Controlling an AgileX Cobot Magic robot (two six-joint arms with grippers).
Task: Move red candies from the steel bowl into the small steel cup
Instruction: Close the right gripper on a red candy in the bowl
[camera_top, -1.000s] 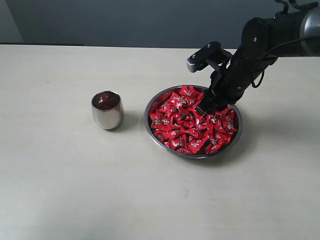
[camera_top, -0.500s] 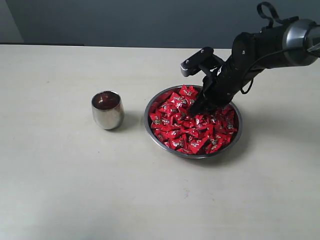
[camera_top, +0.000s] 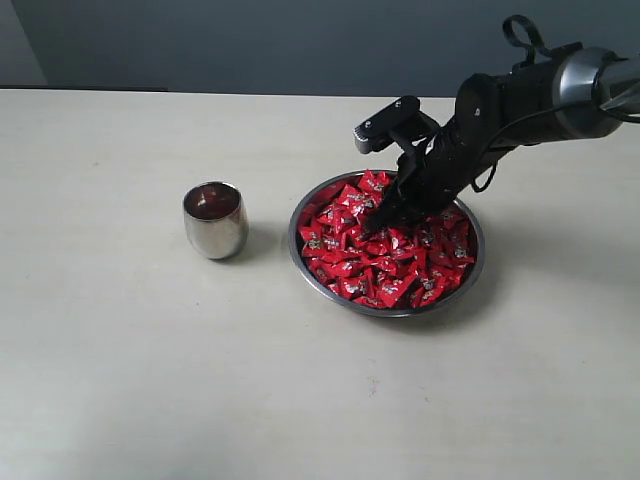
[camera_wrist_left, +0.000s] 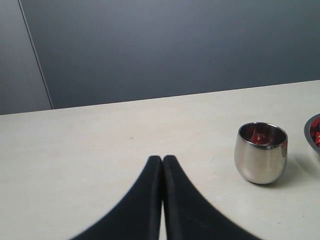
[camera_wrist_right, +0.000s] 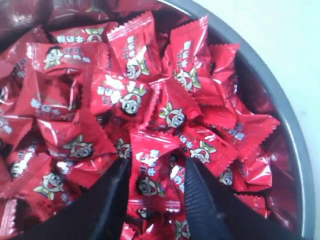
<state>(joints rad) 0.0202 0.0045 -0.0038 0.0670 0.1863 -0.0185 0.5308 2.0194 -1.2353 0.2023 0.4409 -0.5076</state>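
Red candies (camera_top: 350, 265) in steel bowl (camera_top: 293, 245) (heaped)

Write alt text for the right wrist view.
The end effector reaches for one red candy with its two black fingers, on top of a heap of candies filling a steel bowl. The pale table shows beyond the rim.
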